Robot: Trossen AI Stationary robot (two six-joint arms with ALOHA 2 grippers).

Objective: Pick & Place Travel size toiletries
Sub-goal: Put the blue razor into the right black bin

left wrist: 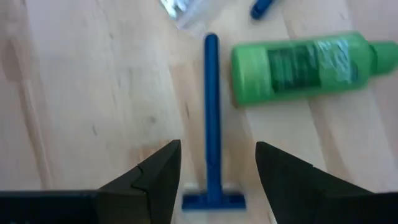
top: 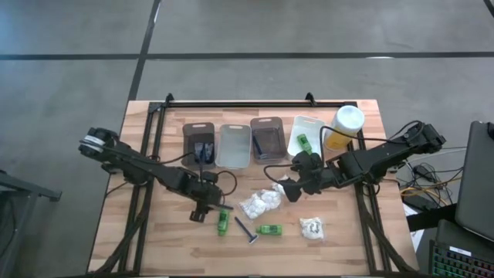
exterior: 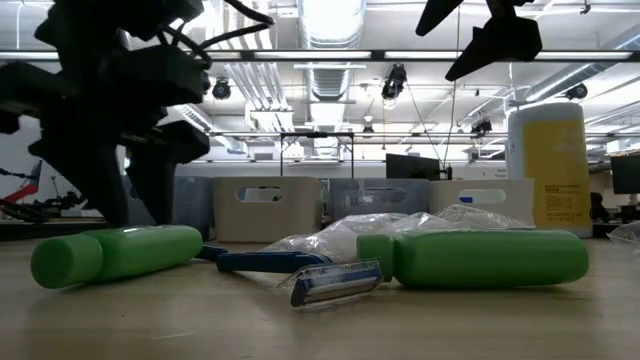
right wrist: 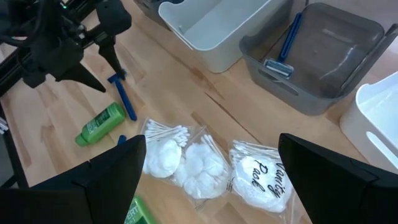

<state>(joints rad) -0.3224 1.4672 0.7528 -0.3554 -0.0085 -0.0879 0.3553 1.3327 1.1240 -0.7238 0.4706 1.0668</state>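
A thin blue razor [left wrist: 211, 118] lies flat on the wooden table, its head [left wrist: 213, 200] toward my left gripper [left wrist: 217, 149]. That gripper is open and tipped steeply down, one finger on each side of the handle, close above it and apart from it. A green bottle [left wrist: 305, 65] lies on its side just beyond. My right gripper [right wrist: 211, 149] hangs open well above white sachets [top: 261, 202] of cotton buds and pads. A second razor [top: 247, 230], another green bottle [top: 268, 229] and a lone sachet [top: 311, 228] lie nearer the table's front.
Four bins stand in a row at the back: a dark one [top: 199, 143] with navy packets, a clear one [top: 234, 145], a dark one [right wrist: 348, 37] holding a razor, a white one [top: 306, 135] holding a green bottle. A tall yellow bottle [top: 345, 126] stands at the right.
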